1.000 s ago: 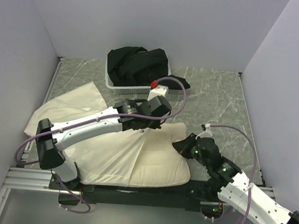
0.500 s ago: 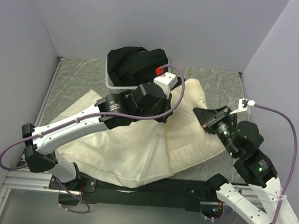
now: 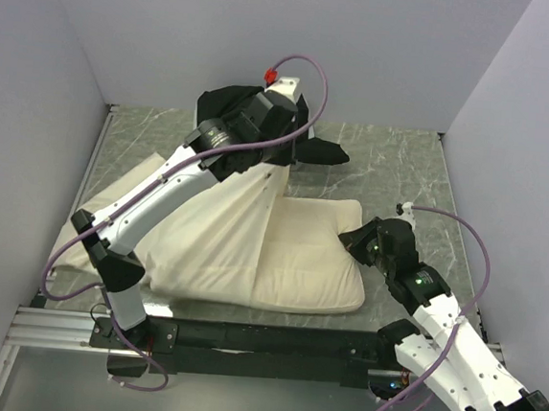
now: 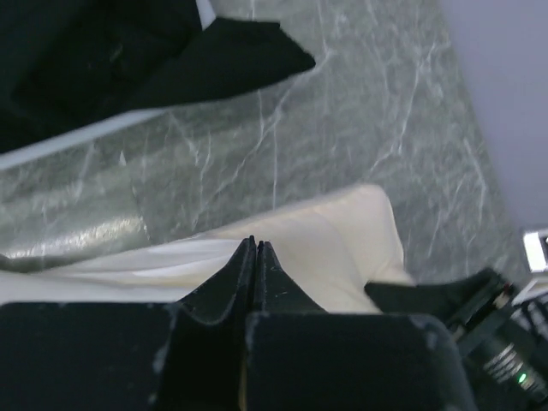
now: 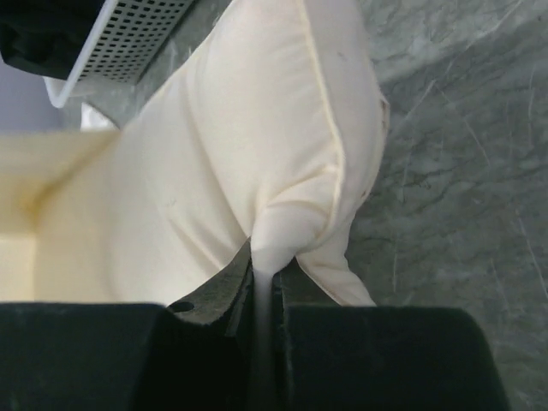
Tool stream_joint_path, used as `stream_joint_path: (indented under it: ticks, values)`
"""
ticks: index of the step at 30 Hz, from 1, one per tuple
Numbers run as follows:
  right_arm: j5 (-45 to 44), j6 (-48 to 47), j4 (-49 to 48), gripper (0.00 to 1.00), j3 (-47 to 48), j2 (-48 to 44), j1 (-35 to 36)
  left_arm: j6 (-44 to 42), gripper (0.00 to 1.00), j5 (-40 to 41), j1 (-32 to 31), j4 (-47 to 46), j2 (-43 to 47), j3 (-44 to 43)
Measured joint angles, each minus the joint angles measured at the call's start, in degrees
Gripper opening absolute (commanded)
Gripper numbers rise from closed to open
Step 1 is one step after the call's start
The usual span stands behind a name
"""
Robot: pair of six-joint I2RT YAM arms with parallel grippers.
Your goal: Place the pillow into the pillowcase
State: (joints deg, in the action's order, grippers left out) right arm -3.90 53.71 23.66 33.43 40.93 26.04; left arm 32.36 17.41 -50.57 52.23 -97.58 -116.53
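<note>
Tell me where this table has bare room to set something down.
Most room: the far right corner of the table, between the black cloth, the right wall and the pillow. A smaller bare patch lies far left, between the black cloth and the left wall. The middle and near side are crowded: pillowcase, left arm, right arm.

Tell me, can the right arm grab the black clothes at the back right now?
Not right now, I think. The right gripper is shut on a pillow corner. Bare table lies between it and the black clothes, so the way looks free, but it must let go first.
</note>
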Motion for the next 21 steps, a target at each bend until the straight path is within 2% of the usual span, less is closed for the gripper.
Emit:
stream_joint_path:
  ticks: [3, 5, 6, 7, 9, 10, 13, 16, 21]
  values:
    - [0.46, 0.96, -1.60, 0.00, -2.54, -2.10, -0.37, -0.15, 0.01, -0.70, 1.36, -1.42, -3.19, -4.07]
    - [1.57, 1.51, -4.46, 0.06, -6.56, -5.20, -0.46, -0.13, 0.01, -1.70, 1.14, -2.84, -2.97, -2.43]
    - [2.05, 1.90, -5.73, 0.13, -8.85, -6.27, -0.50, -0.02, 0.01, -2.27, 0.96, -4.59, -1.73, 0.63]
    - [2.82, 2.01, -6.84, 0.33, -11.74, -7.30, -0.55, 0.31, 0.01, -2.84, 0.66, -6.32, -0.13, 4.83]
    - [4.26, 2.29, -8.26, 0.53, -16.79, -8.11, -0.42, 1.18, 0.01, -3.85, 0.00, -9.66, 3.61, 15.13]
    - [4.79, 2.27, -8.46, 0.71, -18.78, -8.07, -0.26, 1.88, 0.01, -4.04, -0.52, -11.23, 5.51, 20.81]
    - [6.97, 2.89, -10.73, 0.99, -22.93, -7.89, 1.31, 4.04, 0.01, -3.98, -1.86, -14.32, 10.49, 34.73]
    - [8.35, 2.84, -11.72, 1.00, -24.24, -8.83, 4.48, 6.32, 0.10, -3.74, -2.69, -15.54, 16.00, 44.89]
    - [11.13, 2.10, -11.72, 1.00, -24.24, -10.19, 7.32, 9.03, 0.10, -2.43, -2.71, -18.43, 23.96, 51.93]
